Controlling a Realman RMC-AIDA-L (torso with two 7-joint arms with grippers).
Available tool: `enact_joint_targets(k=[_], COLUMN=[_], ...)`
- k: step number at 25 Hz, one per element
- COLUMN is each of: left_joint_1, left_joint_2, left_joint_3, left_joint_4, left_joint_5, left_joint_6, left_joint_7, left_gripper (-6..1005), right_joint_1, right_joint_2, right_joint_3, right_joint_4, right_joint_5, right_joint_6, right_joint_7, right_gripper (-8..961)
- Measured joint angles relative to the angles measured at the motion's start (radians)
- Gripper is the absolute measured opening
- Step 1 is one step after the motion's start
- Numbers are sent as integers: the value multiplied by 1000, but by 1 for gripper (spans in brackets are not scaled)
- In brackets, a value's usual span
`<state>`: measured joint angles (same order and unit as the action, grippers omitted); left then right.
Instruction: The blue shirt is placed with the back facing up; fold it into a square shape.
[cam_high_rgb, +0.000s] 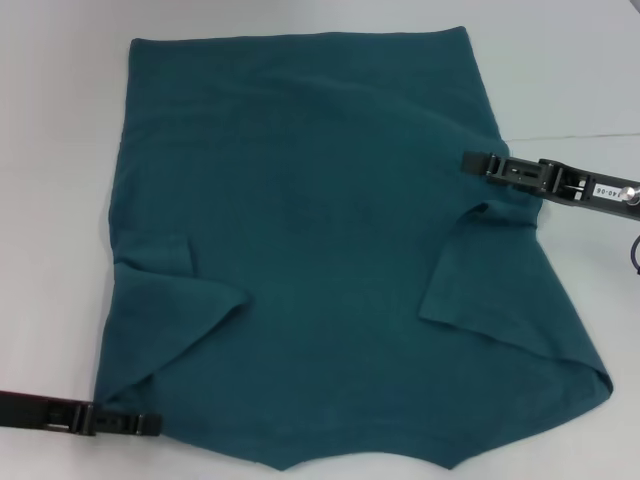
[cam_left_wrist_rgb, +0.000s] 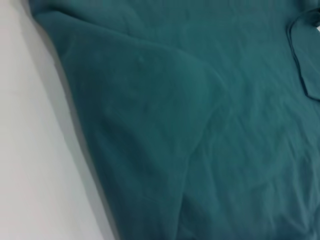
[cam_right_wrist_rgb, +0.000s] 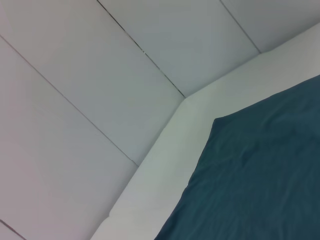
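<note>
Blue shirt (cam_high_rgb: 320, 250) spread on white tabletop (cam_high_rgb: 60, 150); folding partly done.

Left gripper (cam_high_rgb: 150, 424) is seen low at the near left hem, right gripper (cam_high_rgb: 470, 162) at the right edge; finger state cannot be told for either. Both sleeves are judged folded inward; the lengthwise folds into a square remain.

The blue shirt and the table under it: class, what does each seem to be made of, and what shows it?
The blue shirt: soft matte knit cloth, probably cotton; it creases and drapes without shine. The table: smooth, hard, pale grey-white surface, possibly laminate or painted board; it looks flat and even, though its exact material is unclear.
</note>
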<state>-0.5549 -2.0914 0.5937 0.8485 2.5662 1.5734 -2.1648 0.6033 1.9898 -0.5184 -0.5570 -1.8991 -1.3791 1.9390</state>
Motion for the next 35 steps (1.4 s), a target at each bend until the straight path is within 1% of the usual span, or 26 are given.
enact_joint_targets(k=[16,23,30,35], left_joint_1=[-26,-26,-26,-22], left_joint_2=[-3,-4,-1,3], left_joint_3=[0,5,9,38], left_joint_4=[22,38,38,38], left_joint_5=[-2,1,2,2], left_joint_6=[27,-5,6,27], left_joint_7=[-19,-68,-76,-78], left_gripper=[885,885,885,885], right_joint_1=[-10,-10,-12,-13], right_joint_2=[-6,-6,-6,-6], right_joint_3=[3,3,9,11], right_joint_4=[0,0,0,0], right_joint_5=[0,0,0,0], right_joint_6=[5,8,8,8], right_joint_7=[0,0,0,0], right_gripper=[915,916,915,916])
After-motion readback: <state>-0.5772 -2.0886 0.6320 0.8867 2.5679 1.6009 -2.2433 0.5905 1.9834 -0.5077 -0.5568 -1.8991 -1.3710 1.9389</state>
